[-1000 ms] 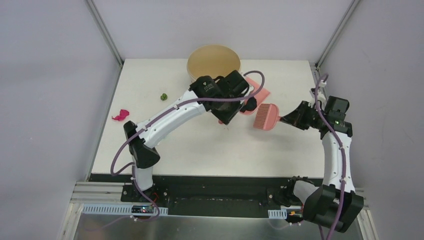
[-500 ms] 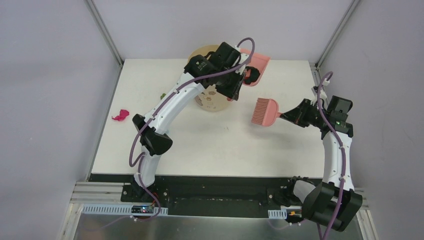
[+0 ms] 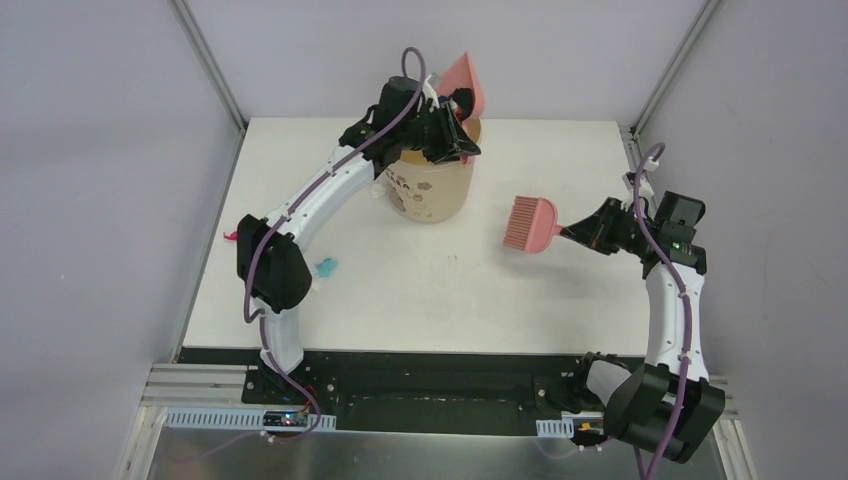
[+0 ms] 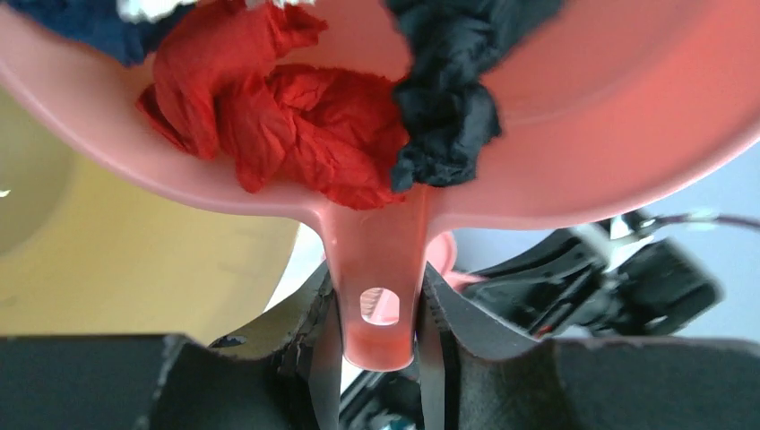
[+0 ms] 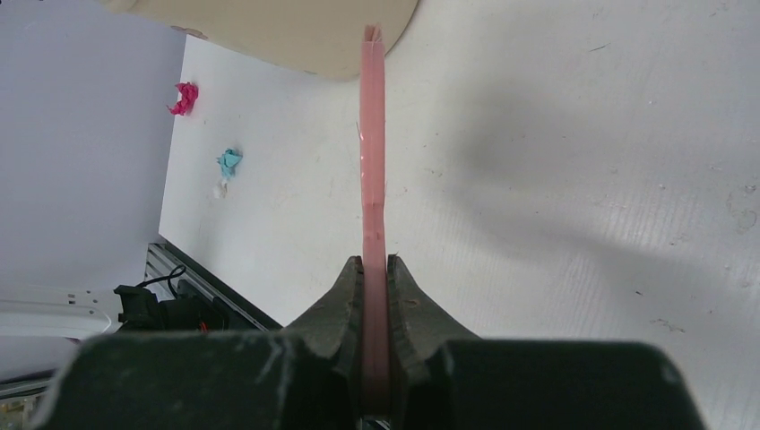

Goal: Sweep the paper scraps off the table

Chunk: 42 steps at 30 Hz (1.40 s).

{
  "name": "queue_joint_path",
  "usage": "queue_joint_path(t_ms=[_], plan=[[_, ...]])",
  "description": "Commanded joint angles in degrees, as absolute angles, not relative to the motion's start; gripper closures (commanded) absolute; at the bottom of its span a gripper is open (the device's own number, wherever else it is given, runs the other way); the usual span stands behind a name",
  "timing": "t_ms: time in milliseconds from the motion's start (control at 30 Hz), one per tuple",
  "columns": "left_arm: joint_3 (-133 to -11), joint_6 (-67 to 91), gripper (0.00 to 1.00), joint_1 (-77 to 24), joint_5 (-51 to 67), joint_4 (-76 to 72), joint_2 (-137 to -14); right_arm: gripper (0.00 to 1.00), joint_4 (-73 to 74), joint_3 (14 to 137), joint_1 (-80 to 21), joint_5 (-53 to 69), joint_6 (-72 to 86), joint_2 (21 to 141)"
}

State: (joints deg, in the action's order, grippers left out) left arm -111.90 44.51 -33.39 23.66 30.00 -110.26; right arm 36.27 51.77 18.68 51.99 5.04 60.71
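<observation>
Left end effector (image 4: 375, 345) is closed narrow on the handle of the pink dustpan (image 4: 574, 134), with the handle pinched between both fingers. In the top view the dustpan is held raised and steeply tilted over the far rim of the tan tub (image 3: 431, 192). The tub is stood at the far middle of the worktop (image 3: 450, 295).

Paper scraps are seen inside the pan, bunched at the handle end:
- red scrap (image 4: 287, 125)
- black scrap (image 4: 448, 98), touching the red one
- dark blue scrap (image 4: 76, 22)
- white scrap (image 4: 152, 7), cut off by the top edge

The tub's pale yellow inside is seen below the pan in the left wrist view.

Right end effector (image 5: 375, 269) is clamped tight on the thin handle of the pink brush (image 3: 529, 224). The brush is held to the right of the tub and apart from it, bristles pointed toward the tub side. The bristles do not touch the worktop.

More scraps are left loose on the left part of the worktop:
- magenta scrap (image 5: 185, 97), near the left edge, partly hidden behind the left arm in the top view
- light blue scrap (image 5: 228, 162), nearer the front, beside the left arm's elbow
- white speck (image 5: 220, 189), just beside the light blue one

All three are well apart from brush and tub.
</observation>
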Motion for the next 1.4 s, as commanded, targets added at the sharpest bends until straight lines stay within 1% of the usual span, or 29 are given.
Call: queue_joint_path(t_ms=[0,100,267,433,533,767,833,867,933,1033,1067,1167,1300,1367], plan=[[-101.2,67.7,1.00,-32.3,29.1,-2.4,-102.7,1.00,35.2,52.8,18.9,54.4,3.3,60.3],[-96.5,75.2,1.00,-32.1,30.3,-13.2,-102.6,1.00,35.4,53.0,18.9,54.5,3.0,60.5],[-87.7,89.9,1.00,-32.1,28.8,-37.1,-103.4,1.00,35.6,53.0,18.8,54.7,2.8,60.5],[-82.5,102.5,1.00,-32.3,25.6,-50.7,-105.5,1.00,35.9,53.0,18.8,54.9,2.6,60.7],[-82.0,103.9,1.00,-32.3,25.5,-53.2,-105.9,1.00,35.9,53.0,18.7,55.1,2.5,60.8],[-81.9,99.5,1.00,-32.3,28.0,-49.9,-104.6,1.00,36.0,53.0,18.5,54.9,2.2,61.0],[-82.6,97.7,1.00,-32.2,30.4,-48.3,-103.9,1.00,36.1,53.0,18.4,54.9,2.0,61.0],[-83.4,95.8,1.00,-32.1,32.7,-46.0,-103.1,1.00,36.2,53.0,18.4,54.9,1.9,61.0],[-85.1,88.5,1.00,-32.1,37.5,-36.7,-99.9,1.00,36.5,53.0,18.3,55.1,1.3,61.0],[-88.2,67.6,1.00,-32.2,39.3,-8.9,-92.1,1.00,37.4,53.1,17.9,55.5,0.4,61.0],[-89.6,59.7,1.00,-32.2,37.7,5.0,-89.4,1.00,37.6,53.1,17.6,55.6,0.4,60.9],[-90.9,42.4,1.00,-32.2,27.9,26.3,-81.6,1.00,38.1,53.0,16.1,56.2,-1.3,60.5],[-89.8,30.8,1.00,-32.2,15.0,45.6,-73.3,1.00,38.8,52.7,11.4,55.4,-3.1,59.2],[-88.7,26.9,1.00,-32.2,10.4,52.8,-70.1,1.00,38.6,52.6,6.4,49.5,-3.6,58.3]])
